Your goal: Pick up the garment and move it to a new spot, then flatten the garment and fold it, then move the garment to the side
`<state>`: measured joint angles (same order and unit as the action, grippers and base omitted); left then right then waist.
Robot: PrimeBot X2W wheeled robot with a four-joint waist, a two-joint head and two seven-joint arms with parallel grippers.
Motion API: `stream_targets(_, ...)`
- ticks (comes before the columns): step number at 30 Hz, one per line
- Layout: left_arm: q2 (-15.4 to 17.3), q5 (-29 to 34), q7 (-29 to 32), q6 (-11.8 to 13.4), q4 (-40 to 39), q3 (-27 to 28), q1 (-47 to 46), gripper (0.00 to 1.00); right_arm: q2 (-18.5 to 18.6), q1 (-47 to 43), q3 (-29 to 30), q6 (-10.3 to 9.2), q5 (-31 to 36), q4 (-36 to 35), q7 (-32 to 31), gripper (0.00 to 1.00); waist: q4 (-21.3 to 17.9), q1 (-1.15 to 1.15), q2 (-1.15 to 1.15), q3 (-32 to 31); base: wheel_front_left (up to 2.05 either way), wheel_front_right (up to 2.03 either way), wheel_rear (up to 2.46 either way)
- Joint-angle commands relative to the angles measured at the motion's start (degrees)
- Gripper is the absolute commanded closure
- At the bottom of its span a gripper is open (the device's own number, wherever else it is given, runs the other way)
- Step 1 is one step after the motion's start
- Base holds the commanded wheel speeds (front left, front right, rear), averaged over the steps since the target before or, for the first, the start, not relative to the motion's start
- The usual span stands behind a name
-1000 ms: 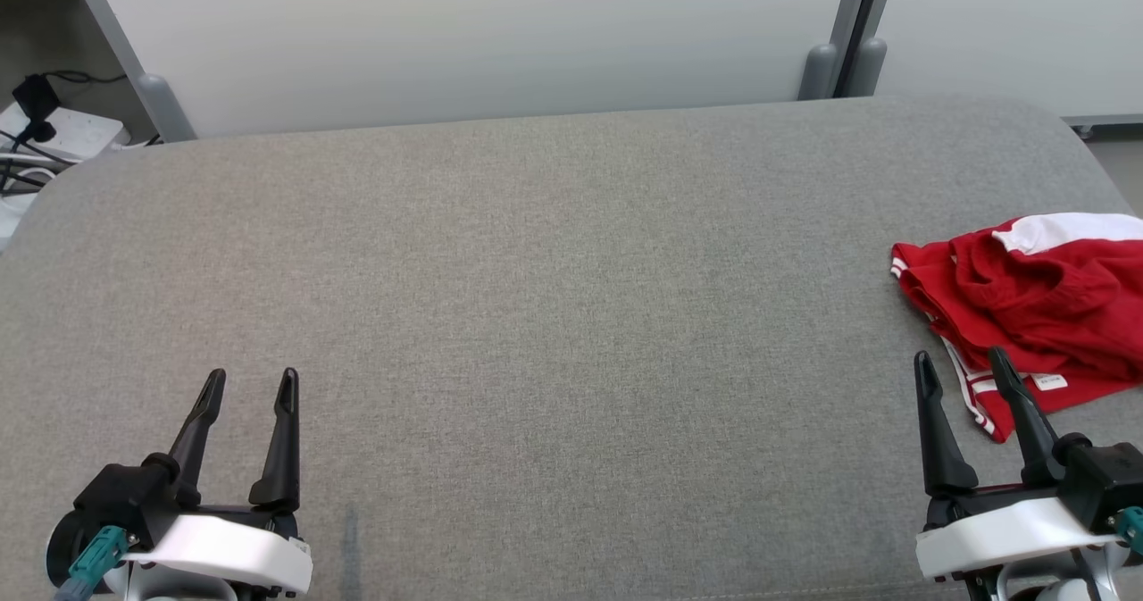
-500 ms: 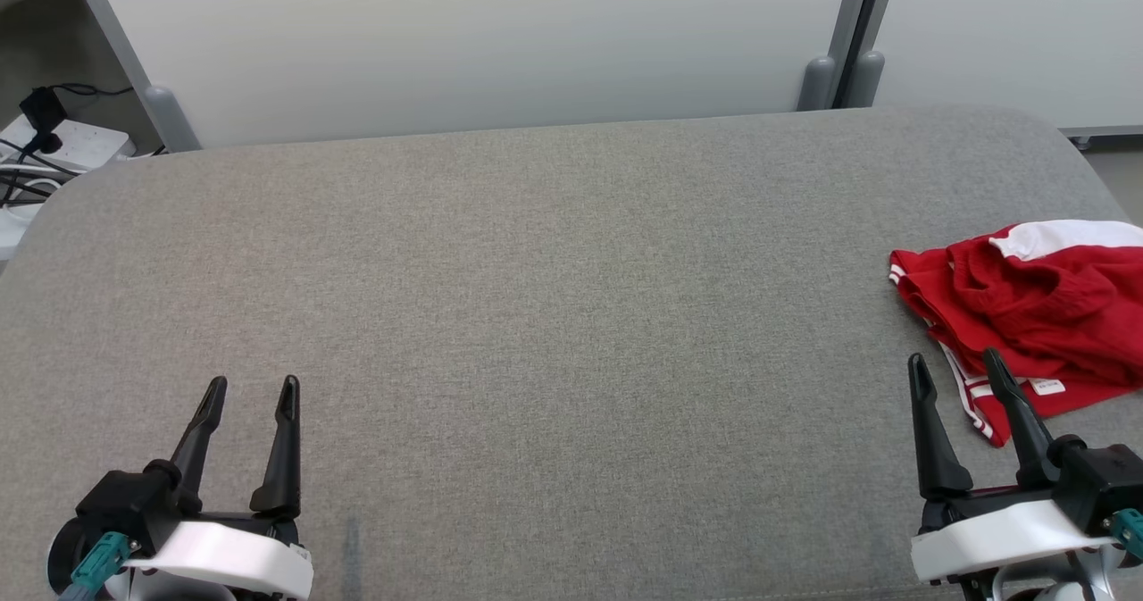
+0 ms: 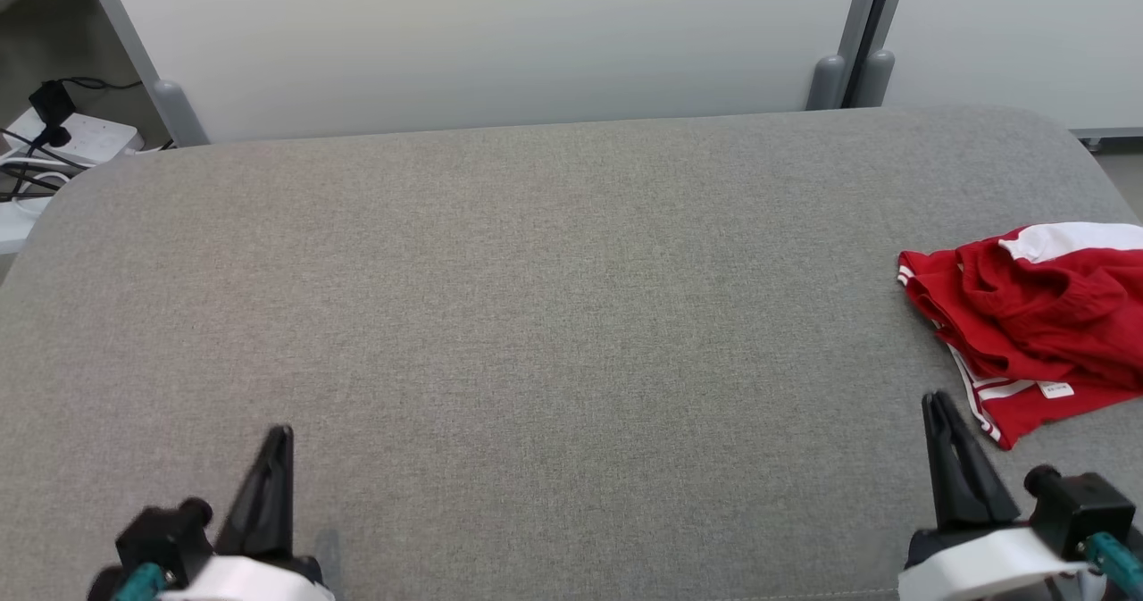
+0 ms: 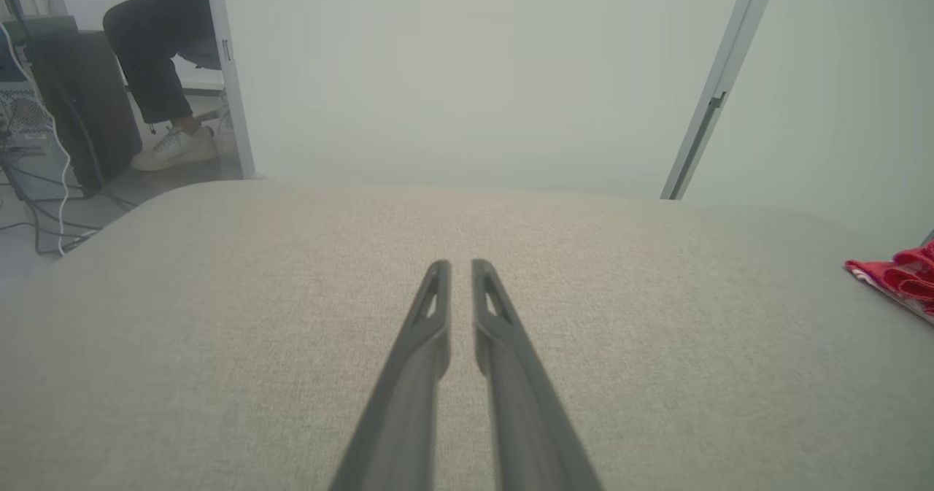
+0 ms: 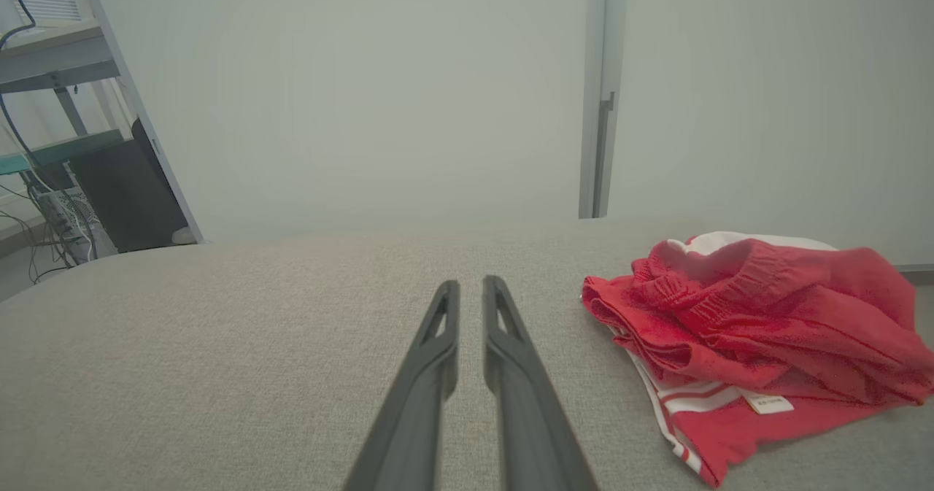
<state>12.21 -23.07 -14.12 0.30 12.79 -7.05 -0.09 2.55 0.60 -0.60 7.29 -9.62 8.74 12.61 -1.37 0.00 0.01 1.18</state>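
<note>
head: left claw (image 3: 279, 436) and right claw (image 3: 936, 400), apart a second before, had drawn nearly together, empty; garment (image 3: 1036, 315) lay crumpled just beyond-right of the right claw | left wrist: left claw (image 4: 460, 265) a sliver from touching, over table (image 4: 219, 330) | right wrist: right claw (image 5: 471, 284) likewise; garment (image 5: 766, 316) loosely folded, ungripped

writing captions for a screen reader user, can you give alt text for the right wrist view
A crumpled red fabric garment with white stripes lies at the view's right on a grey fabric-covered table, apart from the right end effector, whose two dark fingers stand nearly together, holding nothing. A pale wall panel stands behind.
</note>
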Motion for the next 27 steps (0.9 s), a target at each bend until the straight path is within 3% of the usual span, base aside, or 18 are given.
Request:
stream_targets(1,-0.16,-0.38,0.14,-0.04,0.17,0.07,0.05,1.00,-0.05,-0.10,-0.01,0.00,-0.45,0.07,-0.05,1.00,0.01,0.00,-0.01,0.00,0.00,0.00,0.00)
stream_targets(7,-0.60,-3.69,1.19,-0.42,0.21,0.78,-0.22,1.00,0.14,0.05,0.11,0.01,-4.65,0.19,-0.80,1.00,0.08,0.13,-0.01,-0.18,0.00,0.00,0.00)
stream_targets(12,-0.97,-6.45,1.98,-0.73,0.27,1.30,-0.46,1.00,0.30,0.32,0.22,0.02,-8.11,0.48,-1.43,1.00,0.13,0.01,-0.01,-0.12,0.00,0.00,0.00)
stream_targets(27,-2.01,-14.20,4.26,-1.60,0.41,2.79,-1.19,1.00,0.64,1.00,0.61,0.04,-17.70,1.10,-3.24,1.00,0.28,0.00,-0.01,-0.21,0.00,0.00,0.00)
